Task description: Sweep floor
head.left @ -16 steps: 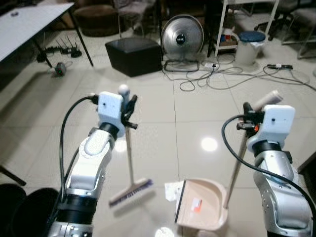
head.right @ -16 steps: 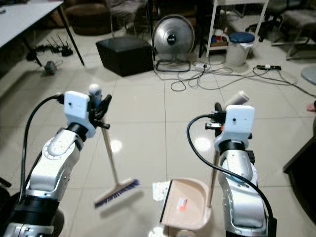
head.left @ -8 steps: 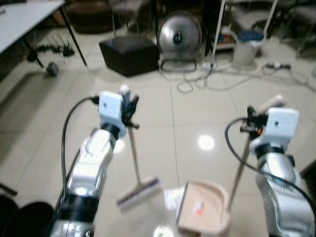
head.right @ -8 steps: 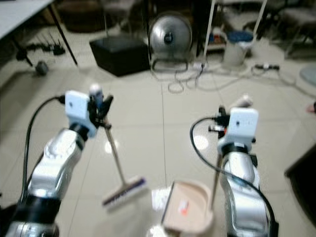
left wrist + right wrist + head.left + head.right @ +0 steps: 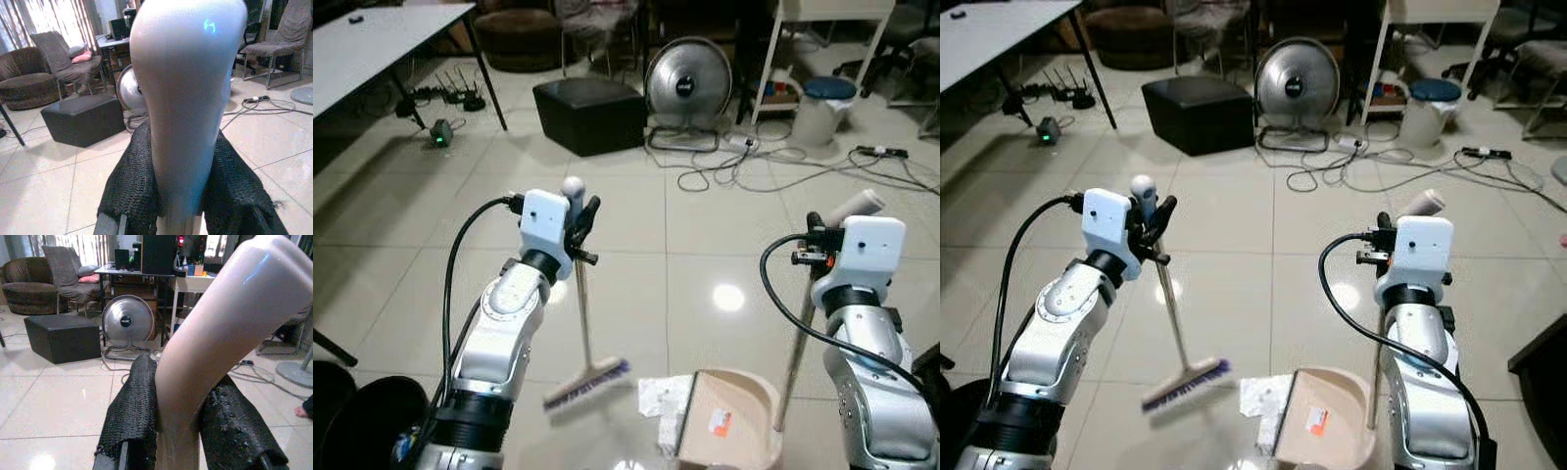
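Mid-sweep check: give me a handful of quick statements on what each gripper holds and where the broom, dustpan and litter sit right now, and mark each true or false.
1. The left gripper is shut on the broom handle. True.
2. The broom head lies inside the dustpan. False: it sits on the floor tiles to the robot's left of the pan, apart from it.
3. The right gripper is open, clear of the dustpan handle. False: its fingers clamp that handle.
4. Crumpled white paper lies between the broom head and the dustpan's mouth. True.
5. The fan stands right beside the dustpan. False: it is far across the floor, next to the black ottoman.
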{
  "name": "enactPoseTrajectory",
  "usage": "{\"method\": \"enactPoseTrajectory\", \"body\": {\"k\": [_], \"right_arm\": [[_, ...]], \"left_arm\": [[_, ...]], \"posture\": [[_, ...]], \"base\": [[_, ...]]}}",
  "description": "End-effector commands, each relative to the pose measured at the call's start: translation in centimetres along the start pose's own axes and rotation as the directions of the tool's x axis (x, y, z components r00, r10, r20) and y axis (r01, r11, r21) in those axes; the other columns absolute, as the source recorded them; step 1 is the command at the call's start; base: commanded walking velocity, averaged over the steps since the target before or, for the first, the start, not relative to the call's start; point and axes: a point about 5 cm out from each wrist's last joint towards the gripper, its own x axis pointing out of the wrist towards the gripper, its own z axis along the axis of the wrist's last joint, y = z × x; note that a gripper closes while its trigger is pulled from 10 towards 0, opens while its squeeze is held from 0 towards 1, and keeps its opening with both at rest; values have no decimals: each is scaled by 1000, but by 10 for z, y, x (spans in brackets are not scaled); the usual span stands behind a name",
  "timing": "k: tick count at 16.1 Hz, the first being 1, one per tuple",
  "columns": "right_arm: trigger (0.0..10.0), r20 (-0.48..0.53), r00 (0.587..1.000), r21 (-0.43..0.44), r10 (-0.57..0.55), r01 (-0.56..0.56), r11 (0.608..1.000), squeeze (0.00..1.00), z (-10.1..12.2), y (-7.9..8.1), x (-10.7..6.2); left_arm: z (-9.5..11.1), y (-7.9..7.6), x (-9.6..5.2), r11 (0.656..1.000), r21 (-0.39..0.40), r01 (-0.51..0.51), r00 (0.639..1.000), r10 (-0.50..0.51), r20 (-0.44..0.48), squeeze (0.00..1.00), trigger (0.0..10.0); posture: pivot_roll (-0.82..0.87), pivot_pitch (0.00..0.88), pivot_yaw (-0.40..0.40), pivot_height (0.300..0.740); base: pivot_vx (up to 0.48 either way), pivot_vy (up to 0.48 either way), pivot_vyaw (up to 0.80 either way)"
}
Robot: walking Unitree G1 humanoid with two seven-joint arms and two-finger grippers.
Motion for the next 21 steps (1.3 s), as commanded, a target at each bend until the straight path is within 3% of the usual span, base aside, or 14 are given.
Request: {"method": "enactPoseTrajectory", "body": {"k": [1, 5, 7, 9, 11, 13, 17, 18, 21], "right_arm": [[10000, 40, 999, -34, -1, 2, 999, 0, 7, -1, 3], [10000, 51, 999, -46, 5, -2, 999, 0, 7, -1, 6], [10000, 82, 996, -112, 27, -17, 994, 0, 4, 5, 17], [10000, 99, 992, -144, 80, -65, 987, 0, 1, 8, 25], [10000, 158, 984, -91, 88, -74, 993, 0, -2, 9, 31], [10000, 209, 971, -114, 111, -89, 990, 0, -7, 16, 35], [10000, 188, 952, -143, 241, -216, 966, 0, -24, 41, 39], [10000, 249, 928, -144, 277, -248, 958, 0, -19, 55, 40], [10000, 358, 888, -156, 288, -248, 956, 0, -12, 77, 37]], "left_arm": [[10, 1, 1, 1000, -14, -4, 999, 5, 42, 0, 10000], [10, 3, 2, 1000, 3, -12, 999, 12, 43, 0, 10000], [7, 5, 3, 999, 36, -26, 999, 25, 32, 0, 10000], [5, 10, 7, 995, 49, -88, 995, 86, 46, 0, 10000], [1, 15, 10, 984, 17, -180, 983, 179, 50, 0, 10000], [-2, 20, 10, 955, -23, -296, 952, 296, 75, 0, 10000], [-15, 35, 5, 874, -13, -485, 870, 485, 87, 0, 10000], [-18, 40, 2, 823, -108, -558, 816, 568, 109, 0, 10000], [-19, 35, 0, 816, -187, -546, 805, 574, 154, 0, 10000]], "posture": [[-132, 31, 67, 740], [-121, 46, 58, 740], [-103, 83, 55, 740], [-75, 126, 52, 740], [-72, 171, 63, 740], [-51, 212, 56, 740], [-20, 301, 52, 740], [-21, 311, 39, 740], [-5, 353, 75, 740]], "base": [[0, 0, 0], [0, 0, 0], [0, 0, 0], [0, 0, 0], [0, 0, 0], [0, 0, 0], [0, 0, 0], [0, 0, 0], [0, 0, 0]]}}
